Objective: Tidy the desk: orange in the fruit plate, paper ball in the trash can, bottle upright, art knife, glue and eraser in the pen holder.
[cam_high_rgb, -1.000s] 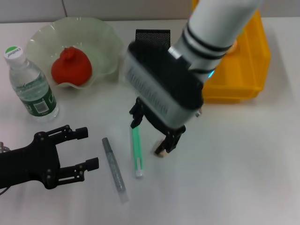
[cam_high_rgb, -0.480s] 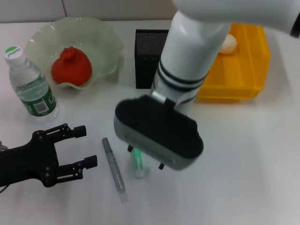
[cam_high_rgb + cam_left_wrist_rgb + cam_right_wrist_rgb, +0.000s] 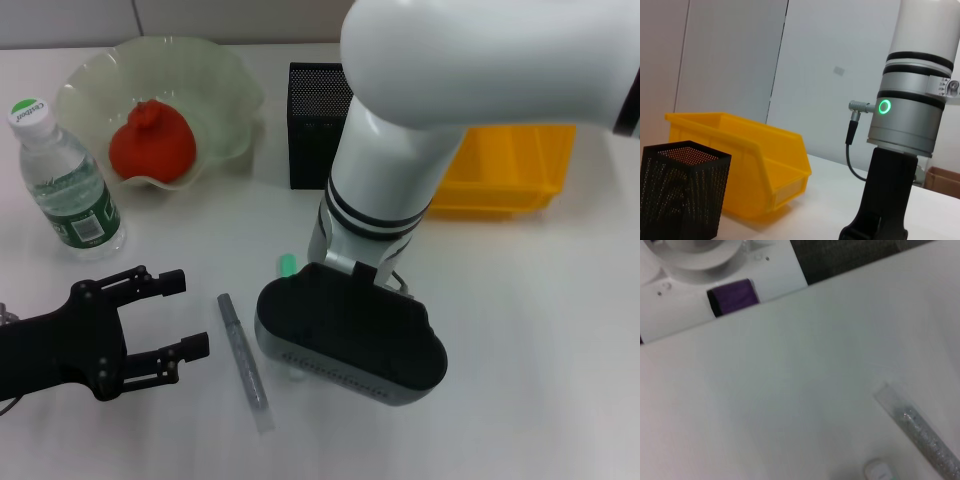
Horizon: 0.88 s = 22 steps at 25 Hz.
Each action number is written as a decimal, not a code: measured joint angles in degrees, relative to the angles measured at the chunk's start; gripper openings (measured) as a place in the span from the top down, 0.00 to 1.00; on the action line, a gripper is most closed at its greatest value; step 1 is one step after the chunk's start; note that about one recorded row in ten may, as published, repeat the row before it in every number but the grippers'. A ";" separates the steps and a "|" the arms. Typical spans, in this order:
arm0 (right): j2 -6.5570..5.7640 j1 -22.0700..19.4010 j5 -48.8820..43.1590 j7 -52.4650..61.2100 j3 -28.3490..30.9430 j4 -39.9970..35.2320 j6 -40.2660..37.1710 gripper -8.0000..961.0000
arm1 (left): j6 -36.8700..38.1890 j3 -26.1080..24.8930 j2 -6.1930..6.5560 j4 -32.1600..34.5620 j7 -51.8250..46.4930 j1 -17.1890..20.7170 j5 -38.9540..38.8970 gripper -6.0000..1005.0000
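The right gripper (image 3: 345, 375) is low over the desk (image 3: 530, 330), its body covering most of a green stick (image 3: 287, 265) whose tip pokes out beside the wrist; whether it is released or clenched cannot be told. The left gripper (image 3: 185, 315) rests at the near left, fingers spread and holding nothing. A grey glittery pen (image 3: 243, 360) lies between the two. The orange (image 3: 150, 140) sits in the fruit plate (image 3: 225, 85), the bottle (image 3: 65, 180) stands upright beside it, and the pen holder (image 3: 315, 120) stands just beside the trash can (image 3: 520, 170) (partly hidden by the arm).

Bright even overhead light, soft faint shadows, right wrist view blurred, head view sharp
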 joint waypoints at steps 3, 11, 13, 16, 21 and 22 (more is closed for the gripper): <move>0.00 -0.14 0.08 -0.30 -0.52 0.04 1.16 0.20 | 0.01 0.00 -0.01 -0.02 -0.21 0.07 0.01 0.20; 0.00 -0.69 0.83 -2.16 -1.78 0.13 3.25 0.37 | -1.70 0.41 0.23 0.05 -0.01 0.36 0.10 0.20; 0.00 -0.53 0.83 -2.24 -2.18 0.24 3.34 0.38 | -1.88 0.42 0.27 0.11 0.12 0.40 0.20 0.20; 0.00 -0.54 0.83 -2.30 -2.29 0.30 3.56 0.39 | -2.63 0.44 0.34 0.19 0.25 0.43 1.00 0.20; 0.00 -0.58 0.83 -2.95 -2.66 0.42 4.23 0.42 | -3.32 0.43 0.34 0.17 0.32 0.46 1.52 0.20; 0.00 -0.58 0.83 -2.95 -2.66 0.42 4.23 0.42 | -3.32 0.43 0.34 0.17 0.32 0.46 1.52 0.20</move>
